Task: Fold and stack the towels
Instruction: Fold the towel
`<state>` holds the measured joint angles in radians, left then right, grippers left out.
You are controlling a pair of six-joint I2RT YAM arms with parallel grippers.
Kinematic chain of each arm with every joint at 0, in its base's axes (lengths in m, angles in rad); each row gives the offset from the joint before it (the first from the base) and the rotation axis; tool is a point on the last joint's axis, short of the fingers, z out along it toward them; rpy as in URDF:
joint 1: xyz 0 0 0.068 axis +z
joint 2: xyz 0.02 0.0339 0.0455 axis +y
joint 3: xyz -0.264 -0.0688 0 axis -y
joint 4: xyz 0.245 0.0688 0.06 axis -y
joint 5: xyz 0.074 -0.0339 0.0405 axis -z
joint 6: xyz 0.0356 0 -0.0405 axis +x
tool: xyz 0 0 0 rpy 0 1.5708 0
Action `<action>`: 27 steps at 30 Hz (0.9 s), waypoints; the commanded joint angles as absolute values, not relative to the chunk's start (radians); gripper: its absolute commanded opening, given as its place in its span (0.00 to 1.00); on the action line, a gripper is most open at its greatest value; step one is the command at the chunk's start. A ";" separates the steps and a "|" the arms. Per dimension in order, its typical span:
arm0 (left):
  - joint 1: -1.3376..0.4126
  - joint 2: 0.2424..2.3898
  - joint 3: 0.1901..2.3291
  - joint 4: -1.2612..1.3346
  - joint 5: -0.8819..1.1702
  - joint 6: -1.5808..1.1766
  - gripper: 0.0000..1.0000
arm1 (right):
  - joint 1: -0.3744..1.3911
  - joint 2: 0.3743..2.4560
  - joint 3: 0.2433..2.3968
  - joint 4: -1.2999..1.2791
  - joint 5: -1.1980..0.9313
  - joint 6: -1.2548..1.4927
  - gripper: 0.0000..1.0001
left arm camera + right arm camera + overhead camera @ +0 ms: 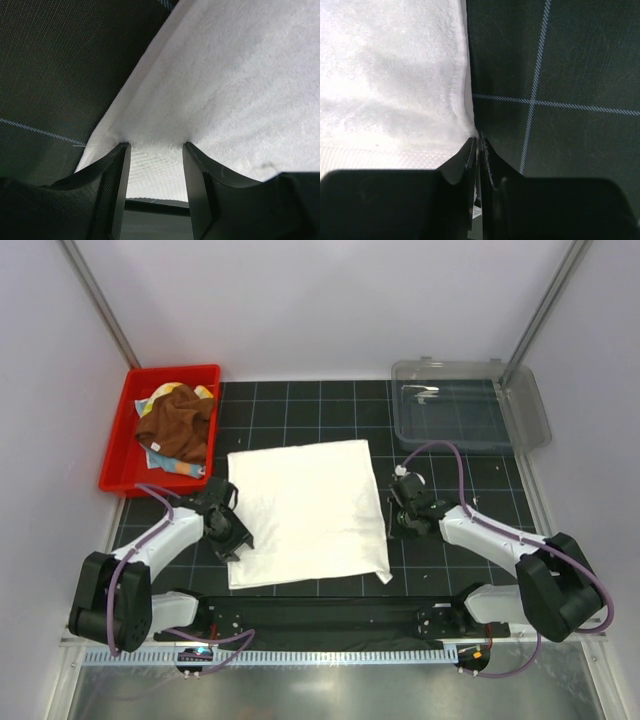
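The large white towel [305, 505] lies spread flat in the middle of the black mat. My left gripper [232, 535] is at its left edge; in the left wrist view it [156, 146] is open, with its fingertips pressing on the towel [240, 75] and cloth between them. My right gripper [397, 515] is at the towel's right edge; in the right wrist view it [478, 140] is nearly shut and opening at the thin edge of the towel [390, 85]. The rust-brown towel [178, 425] lies crumpled in the red bin [120, 440], over the yellow towel [165, 392] and the light blue towel [165, 460].
A clear plastic container [465, 410] stands at the back right. The red bin is at the back left. Grey walls and metal posts close in the sides and the back.
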<state>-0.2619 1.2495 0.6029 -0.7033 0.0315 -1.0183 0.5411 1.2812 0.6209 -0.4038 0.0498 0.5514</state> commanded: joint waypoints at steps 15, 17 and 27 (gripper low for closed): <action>-0.187 1.540 1.314 -0.716 -0.003 -0.458 0.68 | 0.500 1.523 1.314 -0.550 0.012 0.161 0.51; -0.164 1.628 1.408 -0.721 0.141 -0.301 0.68 | 0.489 1.597 1.406 -0.604 -0.043 0.045 0.50; -0.054 1.951 1.840 -0.848 0.488 0.136 0.69 | 0.396 2.115 2.048 -1.015 -0.288 -0.360 0.63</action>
<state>-0.0700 1.8709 1.7290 -0.7685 0.3218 -0.0772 0.4362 2.0510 1.8591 -0.8143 -0.1886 -0.1894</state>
